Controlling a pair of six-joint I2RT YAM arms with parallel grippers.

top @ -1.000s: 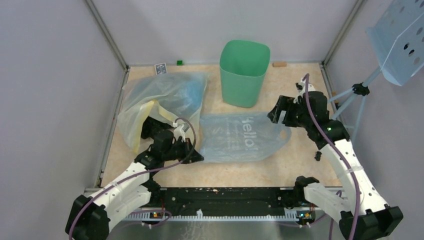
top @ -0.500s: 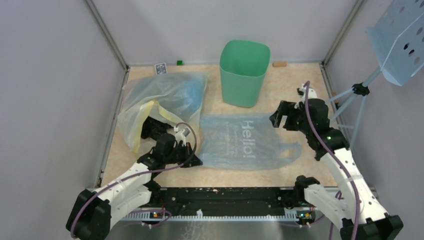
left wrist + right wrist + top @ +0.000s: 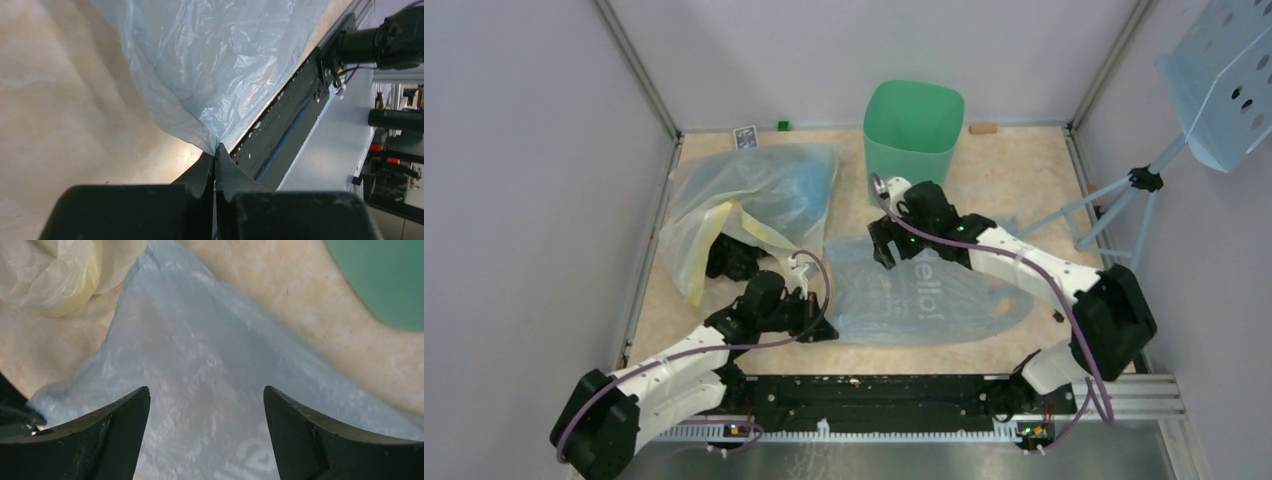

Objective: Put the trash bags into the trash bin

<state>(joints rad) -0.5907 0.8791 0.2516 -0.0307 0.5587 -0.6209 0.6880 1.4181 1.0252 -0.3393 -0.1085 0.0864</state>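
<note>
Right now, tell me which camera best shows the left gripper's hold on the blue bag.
The left wrist view: the left gripper is shut on a corner of the trash bag. The top external view shows that pinch small and distant. The right wrist view shows mostly bag film.

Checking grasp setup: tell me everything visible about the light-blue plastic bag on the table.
Thin, crinkly, translucent light-blue plastic bag with white "Hello!" print lies flattened on the beige table, handle loops toward the right. The left gripper, jaws shut, pinches its near-left corner. The right gripper, jaws open, hovers over its far-left part; contact unclear. The mint-green plastic bin stands beyond it.
</note>
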